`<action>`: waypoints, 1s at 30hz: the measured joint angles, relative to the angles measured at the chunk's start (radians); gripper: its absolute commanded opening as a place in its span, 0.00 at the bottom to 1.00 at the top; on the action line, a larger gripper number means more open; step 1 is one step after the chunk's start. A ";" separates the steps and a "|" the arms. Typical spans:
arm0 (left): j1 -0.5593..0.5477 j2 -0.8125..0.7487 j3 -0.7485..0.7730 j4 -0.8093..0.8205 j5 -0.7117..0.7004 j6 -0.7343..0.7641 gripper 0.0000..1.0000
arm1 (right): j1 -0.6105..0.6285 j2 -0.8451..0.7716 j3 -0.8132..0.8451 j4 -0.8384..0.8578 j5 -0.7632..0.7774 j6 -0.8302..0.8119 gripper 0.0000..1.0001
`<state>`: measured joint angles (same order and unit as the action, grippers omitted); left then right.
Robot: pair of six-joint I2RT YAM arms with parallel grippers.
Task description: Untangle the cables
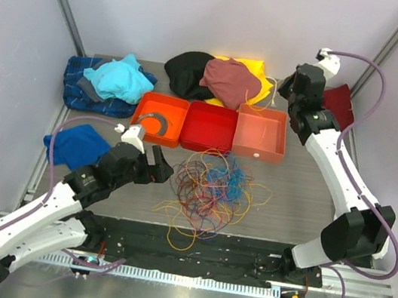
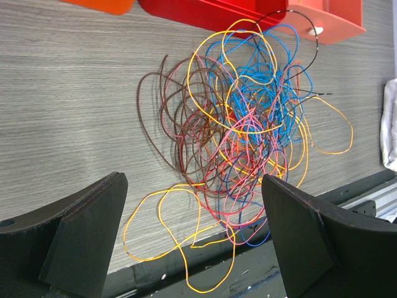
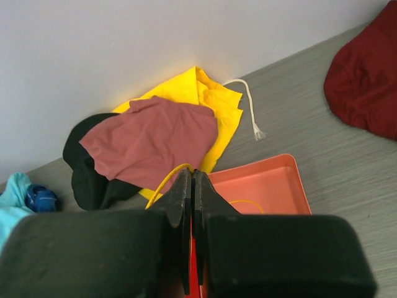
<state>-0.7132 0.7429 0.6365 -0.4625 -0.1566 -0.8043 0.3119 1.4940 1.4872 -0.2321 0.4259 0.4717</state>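
Observation:
The cables point(image 1: 210, 189) lie in a loose tangle of orange, yellow, blue, red, pink and brown loops near the table's front edge; the left wrist view shows the same cables point(image 2: 248, 118) spread ahead. My left gripper point(image 1: 156, 169) stands wide open just left of the tangle, and in its own view the left gripper point(image 2: 193, 183) holds nothing, with a yellow loop point(image 2: 164, 220) on the table between its fingers. My right gripper point(image 1: 285, 93) is high at the back right. Seen from its wrist, the right gripper point(image 3: 192, 175) is shut on a yellow cable point(image 3: 162, 183).
Three trays stand behind the tangle: orange point(image 1: 141, 130), red point(image 1: 206, 144) and salmon point(image 1: 258, 153), the last with a yellow wire point(image 3: 248, 202) in it. Piles of cloth lie at the back: plaid and teal point(image 1: 119, 80), black, maroon and yellow point(image 1: 226, 77), dark red point(image 1: 340, 104). A blue cloth point(image 1: 73, 145) lies left.

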 measured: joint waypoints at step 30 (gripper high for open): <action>0.000 0.042 -0.019 0.019 0.001 -0.010 0.96 | 0.034 -0.178 -0.391 0.047 -0.029 0.104 0.57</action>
<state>-0.7132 0.7845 0.6178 -0.4438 -0.1558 -0.8139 0.3462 1.3163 1.0966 -0.1852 0.3973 0.5758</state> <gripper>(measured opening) 0.954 0.579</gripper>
